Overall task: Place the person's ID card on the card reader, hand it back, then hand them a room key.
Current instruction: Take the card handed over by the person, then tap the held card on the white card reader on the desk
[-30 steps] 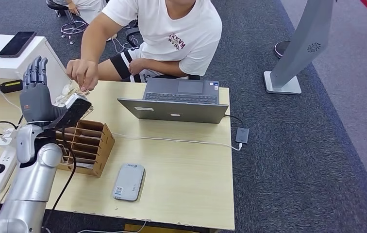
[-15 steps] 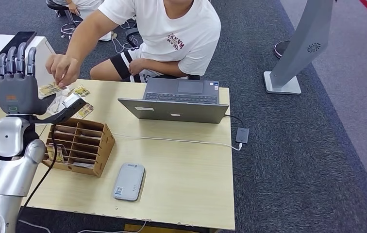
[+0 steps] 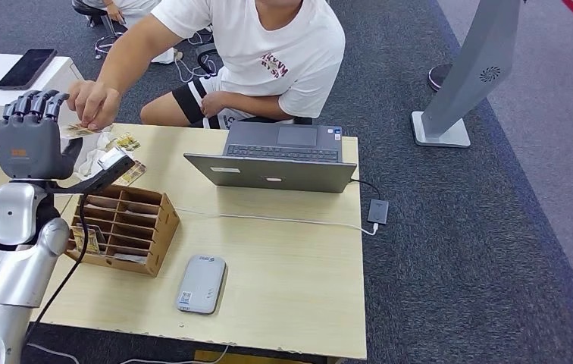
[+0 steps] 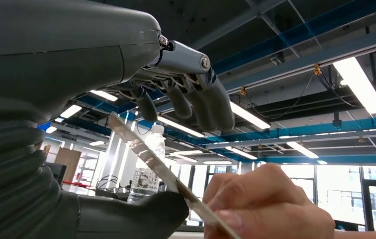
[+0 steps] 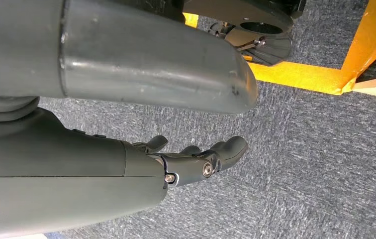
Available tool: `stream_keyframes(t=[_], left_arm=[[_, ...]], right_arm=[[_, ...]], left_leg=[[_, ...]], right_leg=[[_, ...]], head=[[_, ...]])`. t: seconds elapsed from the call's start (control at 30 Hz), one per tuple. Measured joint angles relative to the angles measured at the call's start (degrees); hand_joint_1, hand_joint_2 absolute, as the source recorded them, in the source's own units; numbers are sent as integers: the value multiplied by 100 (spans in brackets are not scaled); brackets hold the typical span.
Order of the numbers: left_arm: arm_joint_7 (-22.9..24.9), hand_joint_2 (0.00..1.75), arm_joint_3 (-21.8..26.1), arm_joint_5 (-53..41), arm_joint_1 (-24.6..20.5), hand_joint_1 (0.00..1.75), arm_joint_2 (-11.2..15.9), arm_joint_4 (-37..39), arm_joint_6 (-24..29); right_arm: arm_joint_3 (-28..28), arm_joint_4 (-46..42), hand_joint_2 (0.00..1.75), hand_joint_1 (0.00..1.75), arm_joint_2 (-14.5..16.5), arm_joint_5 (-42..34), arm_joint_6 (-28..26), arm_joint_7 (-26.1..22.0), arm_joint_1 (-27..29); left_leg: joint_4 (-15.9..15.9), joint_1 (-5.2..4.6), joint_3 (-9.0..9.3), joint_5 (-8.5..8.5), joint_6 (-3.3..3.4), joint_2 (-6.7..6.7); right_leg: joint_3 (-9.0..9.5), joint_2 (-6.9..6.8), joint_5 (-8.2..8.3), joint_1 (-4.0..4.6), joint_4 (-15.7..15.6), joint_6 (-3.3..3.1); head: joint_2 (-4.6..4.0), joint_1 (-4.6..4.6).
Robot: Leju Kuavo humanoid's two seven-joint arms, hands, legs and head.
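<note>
Left hand (image 3: 35, 138) is raised with its back to the head camera at the desk's far-left corner, fingers curling over, thumb below. That puts it at the person's reach, so they don't have to lean across the desk (image 3: 283, 273).

The person's hand (image 3: 92, 102) pinches one end of the card (image 4: 148, 159) and feeds it into that palm. In the left wrist view the card runs edge-on between the thumb (image 4: 141, 214) and the fingers (image 4: 201, 107). The lower edge looks to rest on the thumb, while the fingers are bent above it with a visible gap. So the hand isn't clamped on it; the person is carrying the card. Looks like the ID handover.

Card reader (image 3: 201, 283) lies flat near the front edge with nothing on it, an easy drop for the left arm. The wooden organizer (image 3: 128, 227) sits between it and the hand, some slots holding cards.

Right hand (image 5: 196, 162) hangs over carpet, fingers loosely curled, holding nothing.
</note>
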Motion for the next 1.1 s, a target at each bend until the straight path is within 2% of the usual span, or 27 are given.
stream_keyframes(t=[0.73,0.87,1.1], left_arm=[[10,175,-111,168,47,175,16,-1,-109],[-78,175,-147,233,332,175,-16,-274,-107],[-152,175,-569,45,1156,175,-156,-1361,-307]], right_arm=[[85,26,0,0,0,1,-5,-1,9],[85,28,0,0,9,-48,-39,-13,29],[83,28,0,0,62,-121,-200,-18,78]], left_leg=[[0,0,-2,0,0,0],[0,0,-2,-1,0,2],[0,-2,-6,-5,0,8]], right_leg=[[1,0,0,0,0,0],[0,2,0,-1,-1,0],[-2,5,-1,-2,-5,1]], head=[[1,2],[1,1],[1,2]])
